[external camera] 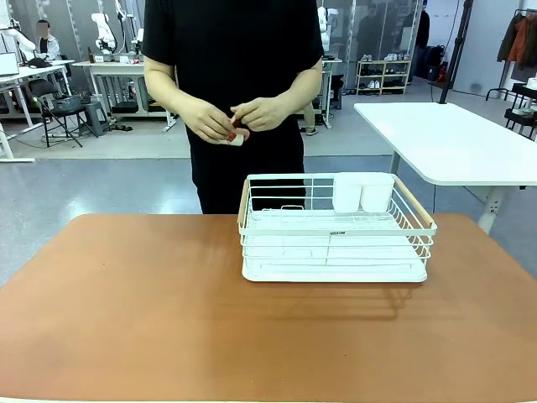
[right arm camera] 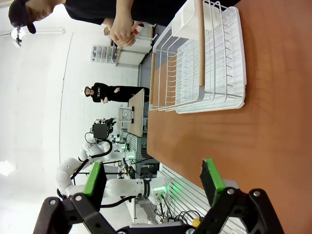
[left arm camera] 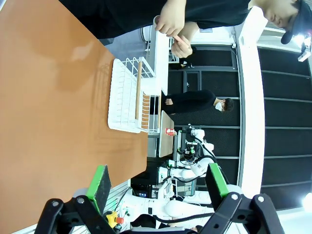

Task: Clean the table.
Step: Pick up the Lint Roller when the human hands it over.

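Both grippers are spread wide and hold nothing: the left gripper and the right gripper each show two green pads far apart, with open air between them, and each hangs well short of the white wire rack, on the robot's side of it. Beneath and beyond them lies the table, its reddish-brown top bare on every side of the rack, which sits toward the far edge, a little right of the middle. A white holder stands in the rack's far right corner. Behind the rack, past the table's far edge, the person's hands meet around a small white item whose kind cannot be told. Judged risks: the rack's thin wires offer the pads little to bite on, so a grasp there may slip or tilt the rack and tip the holder; a push instead of a lift could slide the rack over the smooth top toward the far edge; and a reach beyond the rack could meet the hands.
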Robot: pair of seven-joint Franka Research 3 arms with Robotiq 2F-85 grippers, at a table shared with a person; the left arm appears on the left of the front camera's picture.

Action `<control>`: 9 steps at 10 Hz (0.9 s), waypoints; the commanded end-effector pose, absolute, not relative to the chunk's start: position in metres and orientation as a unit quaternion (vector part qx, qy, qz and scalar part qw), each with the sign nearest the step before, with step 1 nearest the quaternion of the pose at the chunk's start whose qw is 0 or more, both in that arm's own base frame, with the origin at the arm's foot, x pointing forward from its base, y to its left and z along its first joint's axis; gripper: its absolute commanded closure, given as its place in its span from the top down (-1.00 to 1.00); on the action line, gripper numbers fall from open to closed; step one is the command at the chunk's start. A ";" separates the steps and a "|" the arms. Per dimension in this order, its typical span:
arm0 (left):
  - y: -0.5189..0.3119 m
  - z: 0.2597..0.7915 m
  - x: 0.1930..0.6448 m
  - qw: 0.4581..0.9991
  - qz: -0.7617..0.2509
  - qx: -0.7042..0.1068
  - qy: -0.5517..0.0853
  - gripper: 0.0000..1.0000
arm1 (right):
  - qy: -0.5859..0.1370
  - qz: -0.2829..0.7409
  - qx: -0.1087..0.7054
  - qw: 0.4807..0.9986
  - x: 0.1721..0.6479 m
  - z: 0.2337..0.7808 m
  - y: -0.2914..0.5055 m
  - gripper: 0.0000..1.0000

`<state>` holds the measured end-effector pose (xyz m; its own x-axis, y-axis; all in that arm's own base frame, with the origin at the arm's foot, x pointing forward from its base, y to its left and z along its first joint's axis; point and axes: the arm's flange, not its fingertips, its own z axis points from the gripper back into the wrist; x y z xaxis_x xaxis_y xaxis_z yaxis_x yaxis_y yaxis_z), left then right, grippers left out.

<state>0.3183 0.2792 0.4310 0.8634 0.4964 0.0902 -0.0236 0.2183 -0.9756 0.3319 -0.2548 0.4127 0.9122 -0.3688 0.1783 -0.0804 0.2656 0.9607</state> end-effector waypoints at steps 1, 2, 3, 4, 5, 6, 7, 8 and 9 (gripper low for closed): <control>0.281 0.432 0.315 0.752 0.165 -0.606 -0.197 1.00 | -0.184 -0.091 0.599 0.774 0.328 0.415 -0.253 1.00; 0.281 0.432 0.315 0.752 0.165 -0.606 -0.197 1.00 | -0.184 -0.091 0.599 0.774 0.328 0.415 -0.253 1.00; 0.281 0.432 0.315 0.752 0.165 -0.606 -0.197 1.00 | -0.184 -0.091 0.599 0.774 0.328 0.415 -0.253 1.00; 0.281 0.432 0.315 0.752 0.165 -0.606 -0.197 1.00 | -0.184 -0.091 0.599 0.774 0.328 0.415 -0.253 1.00; 0.281 0.432 0.315 0.752 0.165 -0.606 -0.197 1.00 | -0.184 -0.091 0.599 0.774 0.328 0.415 -0.253 1.00; 0.281 0.432 0.315 0.752 0.165 -0.606 -0.197 1.00 | -0.184 -0.091 0.599 0.774 0.328 0.415 -0.253 1.00; 0.281 0.432 0.315 0.752 0.165 -0.606 -0.197 1.00 | -0.184 -0.091 0.599 0.774 0.328 0.415 -0.253 1.00; 0.281 0.432 0.315 0.752 0.165 -0.606 -0.197 1.00 | -0.184 -0.091 0.599 0.774 0.328 0.415 -0.253 1.00; 0.281 0.432 0.315 0.752 0.165 -0.606 -0.197 1.00 | -0.184 -0.091 0.599 0.774 0.328 0.415 -0.253 1.00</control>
